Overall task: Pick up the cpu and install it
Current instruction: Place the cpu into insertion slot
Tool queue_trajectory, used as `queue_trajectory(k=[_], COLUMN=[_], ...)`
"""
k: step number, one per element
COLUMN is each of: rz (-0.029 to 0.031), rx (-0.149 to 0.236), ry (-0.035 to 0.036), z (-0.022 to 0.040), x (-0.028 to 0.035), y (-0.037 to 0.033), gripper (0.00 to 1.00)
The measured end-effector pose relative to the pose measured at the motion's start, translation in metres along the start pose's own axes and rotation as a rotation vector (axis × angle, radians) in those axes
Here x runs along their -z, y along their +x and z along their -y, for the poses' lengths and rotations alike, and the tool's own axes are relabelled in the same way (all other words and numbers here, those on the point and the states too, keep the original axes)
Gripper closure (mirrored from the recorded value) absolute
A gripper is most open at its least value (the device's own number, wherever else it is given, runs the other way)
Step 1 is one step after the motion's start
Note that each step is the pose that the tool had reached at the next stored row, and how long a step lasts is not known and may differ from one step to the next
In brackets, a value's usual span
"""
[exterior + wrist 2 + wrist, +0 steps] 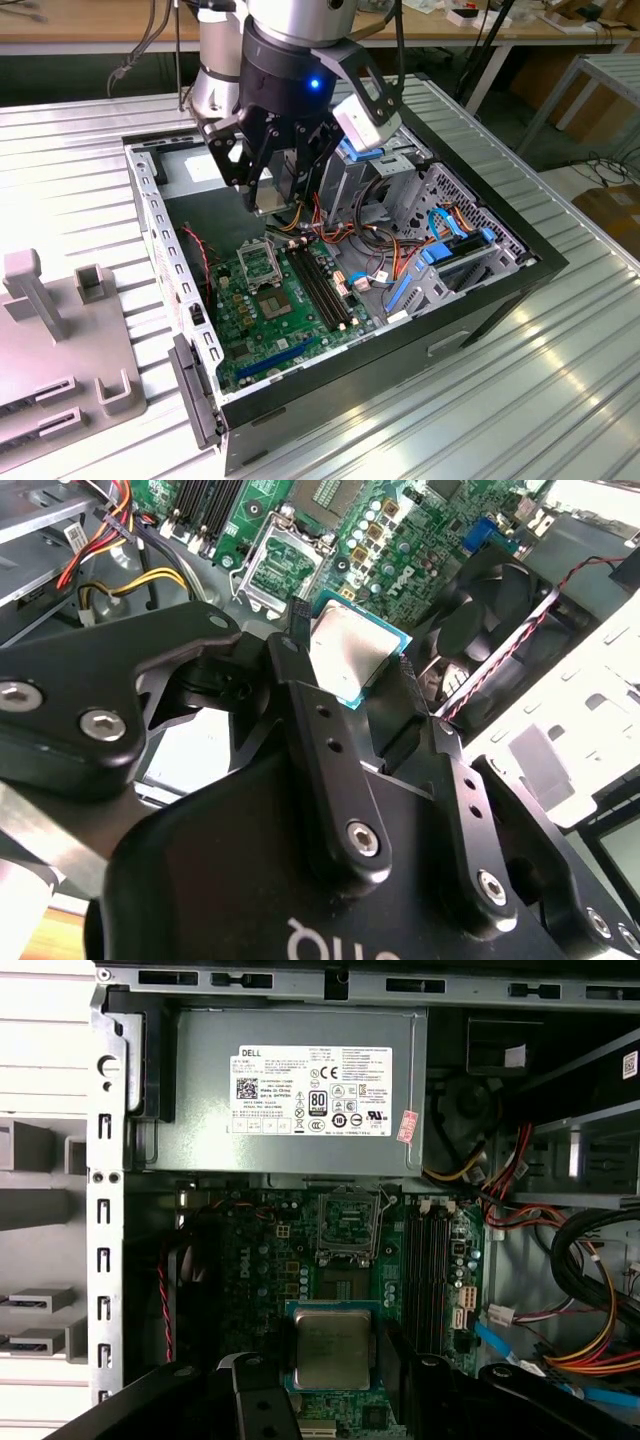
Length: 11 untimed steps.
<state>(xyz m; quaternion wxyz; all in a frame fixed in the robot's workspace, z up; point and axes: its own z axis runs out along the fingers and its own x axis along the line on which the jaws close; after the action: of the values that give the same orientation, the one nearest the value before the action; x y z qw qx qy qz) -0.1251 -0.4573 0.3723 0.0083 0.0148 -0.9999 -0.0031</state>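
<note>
In both wrist views the cpu (332, 1346) (350, 652), a thin square chip with a silvery face and a greenish rim, is held by its edges between my black fingers (300, 680). My gripper (332, 1362) (352, 675) is shut on it. The exterior view has the gripper (283, 200) hanging inside the open computer case, a little above the green motherboard (268, 325). The open metal-framed socket (258, 262) (345, 1225) (283, 565) lies below and just beyond the chip, apart from it.
A grey power supply (300, 1090) fills the case's back. Black memory slots (320, 285) run beside the socket. Red, yellow and blue cables (400, 255) crowd the drive bays. A black fan (480, 620) sits at the case wall. A grey fixture (60, 340) stands outside, at the exterior view's left.
</note>
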Motion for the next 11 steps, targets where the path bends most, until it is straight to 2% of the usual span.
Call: queue_trajectory(k=[11], rz=[0.0001], rx=[0.0], ry=[-0.0001], z=[0.0008], x=[-0.0023], y=[0.0], gripper=[0.53])
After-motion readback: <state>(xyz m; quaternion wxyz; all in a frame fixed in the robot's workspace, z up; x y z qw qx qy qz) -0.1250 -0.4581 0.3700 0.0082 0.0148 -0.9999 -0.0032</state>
